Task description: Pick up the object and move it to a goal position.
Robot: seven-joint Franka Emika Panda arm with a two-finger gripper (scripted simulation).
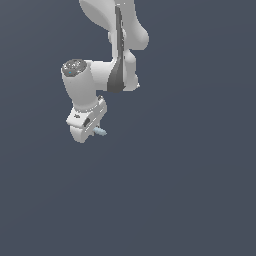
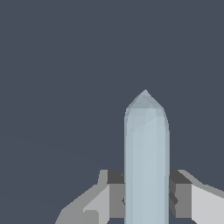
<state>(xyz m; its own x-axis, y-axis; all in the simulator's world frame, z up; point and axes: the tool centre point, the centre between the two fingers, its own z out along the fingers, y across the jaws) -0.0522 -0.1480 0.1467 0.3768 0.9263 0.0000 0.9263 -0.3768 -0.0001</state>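
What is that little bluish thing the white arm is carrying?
Follow the white arm down to its pincer. A short pale-blue rod with a pointed tip sticks out between the two fingers, the only coloured item against white parts and plain grey background.

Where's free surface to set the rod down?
Everywhere: the gripper is shut on the pale blue rod, and bare grey ground surrounds the arm in the exterior view. Wrist view shows nothing else. No crowded spots.

I see the object [image 2: 146, 162] as smooth, pale blue, faintly translucent plastic; my hand [image 2: 146, 199] has matt white casing and dull grey pads [image 2: 116, 199].
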